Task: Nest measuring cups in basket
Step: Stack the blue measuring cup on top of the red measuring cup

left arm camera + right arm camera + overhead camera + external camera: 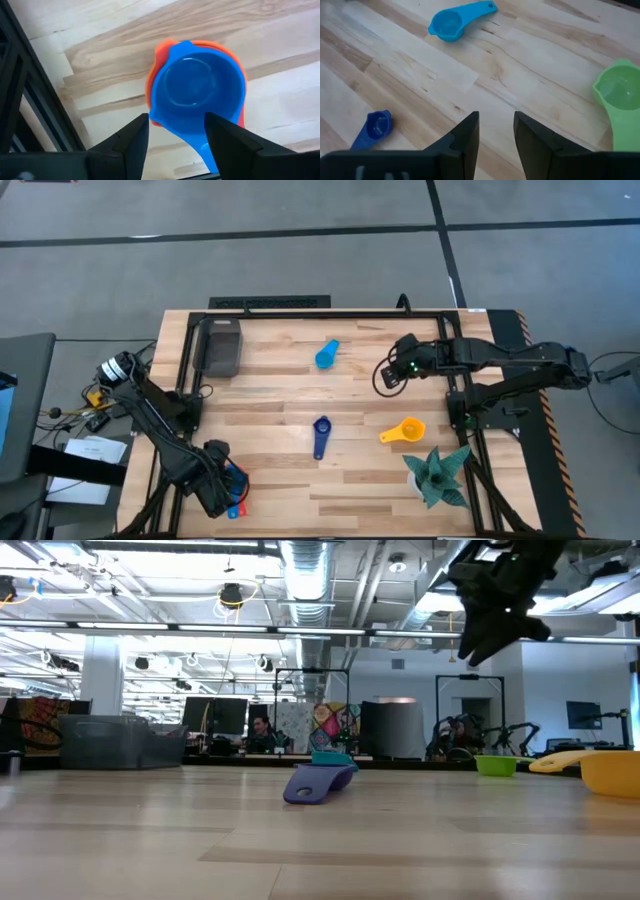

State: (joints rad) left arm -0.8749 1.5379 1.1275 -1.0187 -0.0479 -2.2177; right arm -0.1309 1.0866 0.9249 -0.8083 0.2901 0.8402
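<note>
A blue measuring cup sits nested inside a red one near the table's near left corner, both resting on the wood. My left gripper hovers open over them, its fingers on either side of the blue handle. My right gripper is open, raised right of the table's middle. A light blue cup, a dark blue cup, a yellow cup and a green cup lie apart on the table. The dark grey basket stands at the far left.
A teal spiky plant stands near the right near corner, close to the yellow cup. A black metal frame runs along the table's edges, close beside my left gripper. Bare wood lies between the basket and the light blue cup.
</note>
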